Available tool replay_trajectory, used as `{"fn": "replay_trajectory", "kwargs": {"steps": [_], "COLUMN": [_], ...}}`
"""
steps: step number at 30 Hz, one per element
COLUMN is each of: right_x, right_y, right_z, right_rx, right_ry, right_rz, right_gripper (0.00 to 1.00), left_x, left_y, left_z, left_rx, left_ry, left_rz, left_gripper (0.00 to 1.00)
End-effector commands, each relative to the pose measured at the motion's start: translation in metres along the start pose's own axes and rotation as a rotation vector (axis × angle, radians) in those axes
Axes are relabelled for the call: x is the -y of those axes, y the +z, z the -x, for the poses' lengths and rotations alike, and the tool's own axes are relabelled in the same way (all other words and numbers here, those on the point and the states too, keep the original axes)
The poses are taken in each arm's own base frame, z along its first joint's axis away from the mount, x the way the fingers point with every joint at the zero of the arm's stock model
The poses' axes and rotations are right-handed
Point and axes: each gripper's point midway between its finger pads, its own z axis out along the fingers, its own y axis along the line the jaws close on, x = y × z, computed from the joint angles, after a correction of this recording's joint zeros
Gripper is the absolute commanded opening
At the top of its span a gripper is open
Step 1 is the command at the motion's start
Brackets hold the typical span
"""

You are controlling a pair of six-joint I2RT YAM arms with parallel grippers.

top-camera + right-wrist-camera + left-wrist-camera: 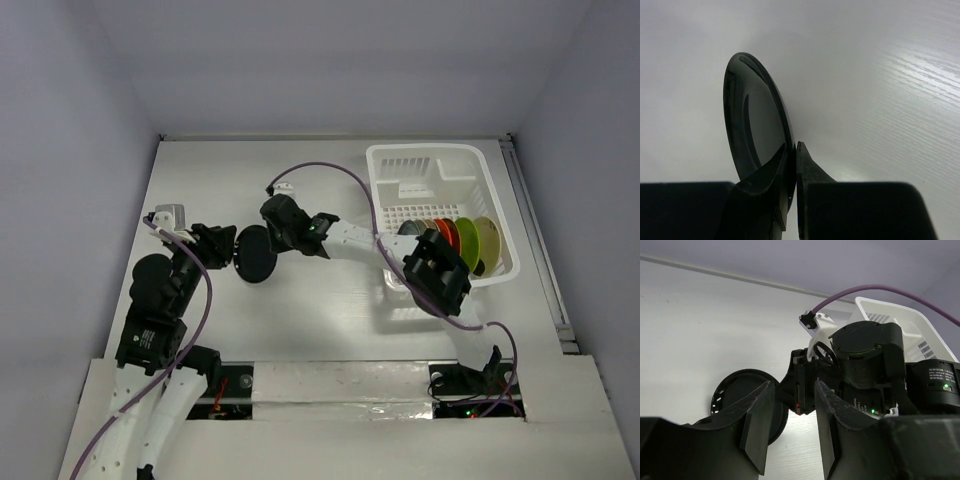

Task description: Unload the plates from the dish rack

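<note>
My right gripper (263, 241) is shut on the rim of a dark round plate (255, 254) and holds it on edge over the table's left middle. The wrist view shows the plate (752, 115) pinched between the fingertips of the gripper (794, 146). My left gripper (224, 245) is open and empty, right beside that plate's left side. In the left wrist view the gripper (792, 386) faces the plate (737, 390) and the right wrist. The white dish rack (400, 160) at the back right holds an orange-red plate (447, 235), a yellow-green plate (467, 243) and a cream plate (490, 238), all upright.
The right arm (430, 275) stretches across the rack's near-left corner. A purple cable (340, 172) loops above the table by the rack. White walls close the table at the back and both sides. A metal rail (535, 240) runs along the right edge.
</note>
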Motion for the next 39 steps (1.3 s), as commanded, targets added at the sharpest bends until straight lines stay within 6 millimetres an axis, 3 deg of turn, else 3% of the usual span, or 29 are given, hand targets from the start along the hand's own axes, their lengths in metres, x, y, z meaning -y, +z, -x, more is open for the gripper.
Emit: {"fn": "replay_trajectory", "kwargs": {"steps": [1,4,5,7,10,13,14,17,18,19,20,21,22,24,25,26,27,29,30,33,35,38,39], "right_x": [-0.006,0.012,0.018,0.022,0.027,0.035,0.035,0.041,0.037,0.041,0.044,0.049,0.057,0.091,0.113,0.139,0.155,0.178,0.193,0.210,0.218,0.229,0.234], "right_y": [-0.003,0.007,0.010,0.011,0.009,-0.006,-0.019,-0.042,-0.063,-0.072,-0.085,-0.117,-0.132,-0.159,-0.196,-0.204,-0.219,-0.249,-0.253,-0.277,-0.281,-0.287,-0.286], "right_z": [0.037,0.015,0.005,-0.002,-0.009,-0.002,0.010,0.022,0.041,0.041,0.048,0.070,0.076,0.063,0.077,0.052,0.046,0.032,0.016,-0.004,-0.015,-0.016,-0.017], "right_rx": [0.127,0.094,0.079,0.070,0.065,0.085,0.109,0.133,0.176,0.182,0.207,0.281,0.309,0.309,0.393,0.350,0.360,0.350,0.323,0.310,0.286,0.274,0.260], "right_ry": [0.084,0.082,0.081,0.086,0.086,0.070,0.067,0.040,0.048,0.042,0.038,0.056,0.057,0.038,0.075,0.043,0.044,0.080,0.080,0.136,0.169,0.197,0.201], "right_rz": [0.003,-0.067,-0.078,-0.084,-0.087,-0.120,-0.116,-0.141,-0.121,-0.123,-0.124,-0.135,-0.155,-0.266,-0.340,-0.423,-0.475,-0.498,-0.530,-0.548,-0.554,-0.579,-0.602], "right_gripper": [0.00,0.18,0.28,0.35,0.38,0.40,0.49,0.57,0.57,0.57,0.54,0.50,0.44,0.20,0.14,0.02,0.00,0.00,0.00,0.00,0.07,0.32,0.34], "left_x": [0.009,0.012,0.012,0.012,0.012,0.012,0.012,0.013,0.013,0.014,0.013,0.013,0.013,0.013,0.013,0.013,0.014,0.014,0.014,0.013,0.013,0.012,0.013], "left_y": [-0.004,-0.003,-0.003,-0.002,-0.001,0.000,0.000,0.000,0.001,0.001,0.001,0.002,0.002,0.002,0.002,0.002,0.002,0.003,0.003,0.006,0.006,0.006,0.006], "left_z": [0.024,0.021,0.021,0.021,0.019,0.018,0.017,0.017,0.017,0.017,0.016,0.016,0.015,0.014,0.014,0.012,0.013,0.014,0.015,0.014,0.013,0.012,0.012], "left_rx": [0.069,0.058,0.058,0.057,0.053,0.046,0.044,0.043,0.043,0.042,0.038,0.038,0.034,0.031,0.030,0.025,0.028,0.032,0.033,0.029,0.024,0.018,0.018], "left_ry": [-0.002,0.000,0.000,0.000,0.000,0.000,-0.002,-0.001,-0.001,0.000,0.000,-0.001,0.000,-0.002,0.000,0.000,0.000,-0.001,0.000,0.000,-0.002,-0.001,-0.001], "left_rz": [-0.023,-0.044,-0.044,-0.043,-0.045,-0.049,-0.049,-0.056,-0.056,-0.057,-0.055,-0.055,-0.053,-0.052,-0.055,-0.058,-0.063,-0.064,-0.066,-0.061,-0.057,-0.056,-0.058], "left_gripper": [0.34,0.35,0.35,0.35,0.35,0.35,0.35,0.35,0.35,0.35,0.35,0.35,0.35,0.35,0.35,0.35,0.33,0.17,0.07,0.02,0.02,0.11,0.15]}}
